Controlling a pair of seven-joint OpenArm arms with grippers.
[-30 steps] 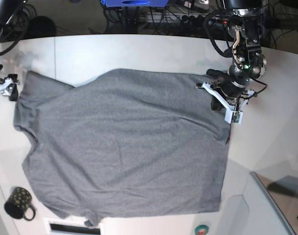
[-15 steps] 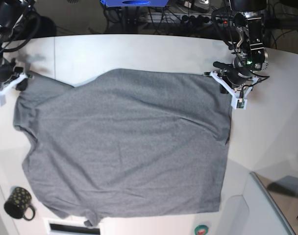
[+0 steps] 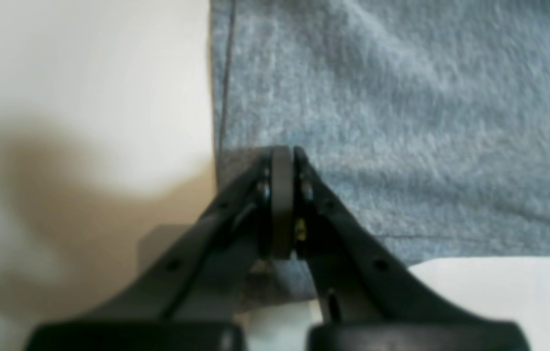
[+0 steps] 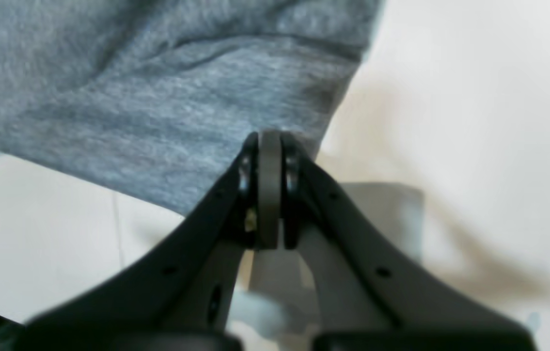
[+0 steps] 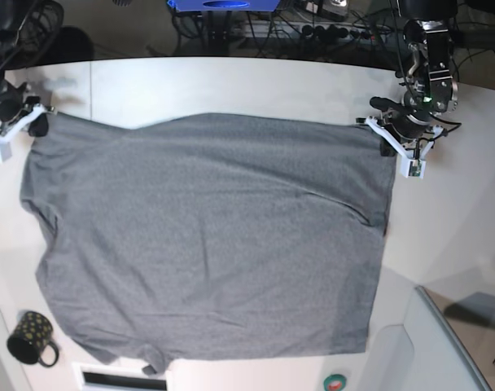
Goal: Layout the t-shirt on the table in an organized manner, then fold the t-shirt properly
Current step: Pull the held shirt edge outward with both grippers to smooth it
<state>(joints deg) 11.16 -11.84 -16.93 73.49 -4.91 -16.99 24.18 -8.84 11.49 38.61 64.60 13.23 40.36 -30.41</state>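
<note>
Grey fabric: the t-shirt is spread over most of the white table, its far edge drawn nearly straight between the two arms.
Left gripper: jaws are closed on the shirt's hemmed corner, at the base view's right.
Right gripper: jaws are pinched together on the opposite far corner, at the base view's left.
Deciding relation: the body of the shirt lies on the near side of both grippers, towards the mug; the held edge runs across the table from one arm to the other.
Nearer arm: neither is judged nearer, since each holds its own corner.
Next move, judged: an even pull by both.
</note>
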